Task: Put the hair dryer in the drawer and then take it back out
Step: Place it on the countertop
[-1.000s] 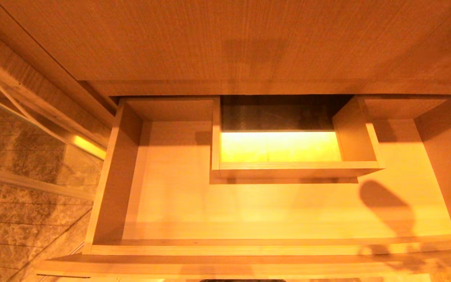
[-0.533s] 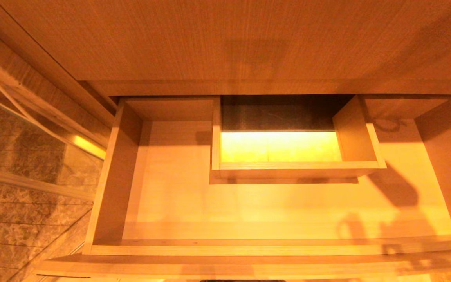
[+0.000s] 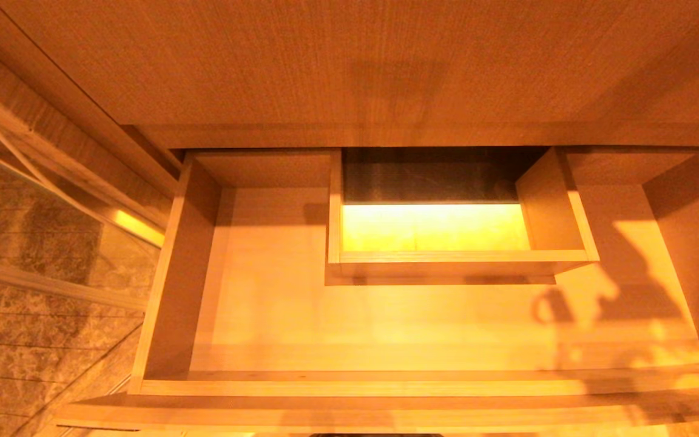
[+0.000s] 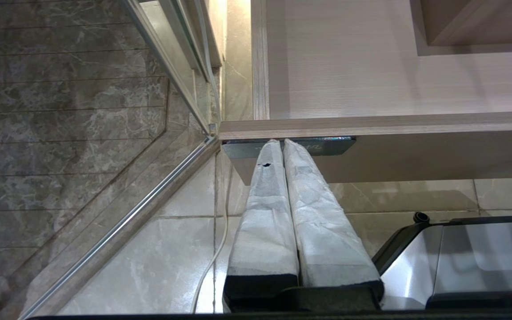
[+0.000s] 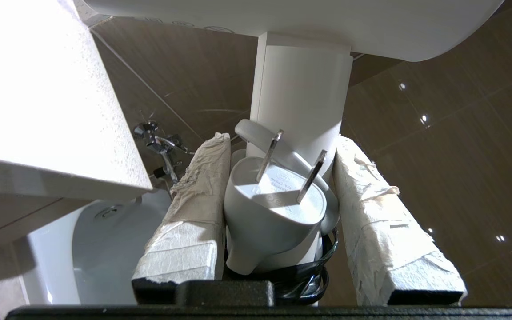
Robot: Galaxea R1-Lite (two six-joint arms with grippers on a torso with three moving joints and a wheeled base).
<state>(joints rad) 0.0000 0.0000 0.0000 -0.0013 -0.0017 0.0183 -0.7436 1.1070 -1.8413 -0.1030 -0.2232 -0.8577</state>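
drawer (image 3: pixel 422 328) pulled out below countertop (image 3: pixel 349 60), boxed cut-out (image 3: pixel 446 264) at its rear centre

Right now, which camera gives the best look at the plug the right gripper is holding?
The right wrist view: the white plug, two metal prongs up, sits between the right gripper's wrapped fingers. The head view shows only the open drawer with shadows on its floor; the left wrist view shows none of it.

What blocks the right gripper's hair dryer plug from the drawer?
Nothing visible. The drawer is open, nothing on its floor; only its boxed cut-out rises at the back middle. The right gripper, holding the hair dryer plug, is outside the head view.
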